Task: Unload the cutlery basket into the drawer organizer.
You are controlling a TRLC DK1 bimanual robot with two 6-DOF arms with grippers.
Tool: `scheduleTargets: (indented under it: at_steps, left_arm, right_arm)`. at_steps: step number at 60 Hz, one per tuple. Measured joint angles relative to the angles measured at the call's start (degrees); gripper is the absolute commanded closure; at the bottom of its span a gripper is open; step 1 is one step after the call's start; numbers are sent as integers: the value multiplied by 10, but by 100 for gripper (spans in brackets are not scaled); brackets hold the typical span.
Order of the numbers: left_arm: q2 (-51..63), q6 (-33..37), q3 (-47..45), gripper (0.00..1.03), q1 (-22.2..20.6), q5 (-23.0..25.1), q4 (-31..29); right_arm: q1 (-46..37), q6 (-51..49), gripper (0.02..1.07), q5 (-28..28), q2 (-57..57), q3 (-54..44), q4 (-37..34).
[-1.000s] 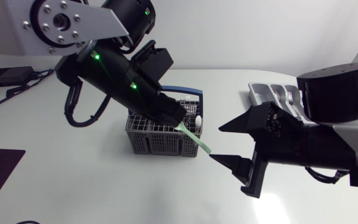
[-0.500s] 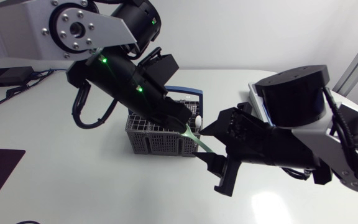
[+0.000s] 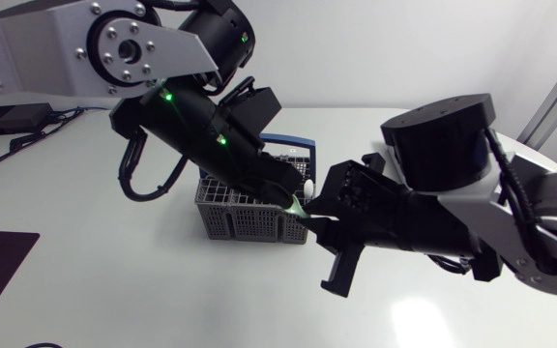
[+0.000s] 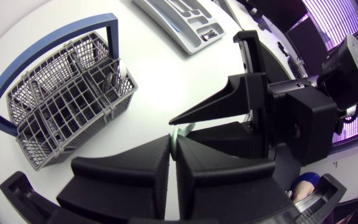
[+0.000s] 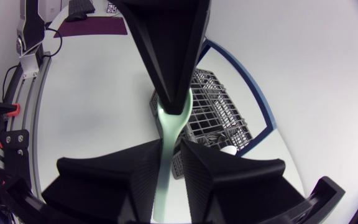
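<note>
The left gripper is clamped on and the right gripper is closing around one pale green plastic utensil [image 5: 170,121] beside the grey wire cutlery basket [image 3: 235,220].
The left gripper [image 3: 291,196] pinches its broad end and the right gripper [image 3: 317,220] has its fingers around its handle, not yet shut on it, in the air off the basket's right edge, near the table's middle. A white utensil [image 3: 309,183] stands in the basket. The grey drawer organizer [image 4: 185,18] lies well apart.

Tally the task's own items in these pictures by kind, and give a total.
Cutlery basket: 1
Drawer organizer: 1
Utensils I can make out: 2, a green utensil and a white utensil
Total: 4
</note>
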Motion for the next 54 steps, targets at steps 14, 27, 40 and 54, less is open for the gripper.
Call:
scheduleTargets:
  at_steps: [14, 27, 40, 54]
  left_arm:
    - [0, 0, 0, 85, 0, 0, 1]
    - [0, 0, 8, 38, 4, 5, 1]
    - [0, 0, 37, 26, 33, 9, 2]
    - [0, 0, 55, 25, 70, -5, 11]
  right_arm:
    - [0, 4, 101, 4, 1, 1, 0]
    - [0, 4, 101, -11, 1, 1, -8]
    - [-13, 0, 101, -53, -4, -1, -36]
    - [-119, -40, 101, -149, -38, -2, -100]
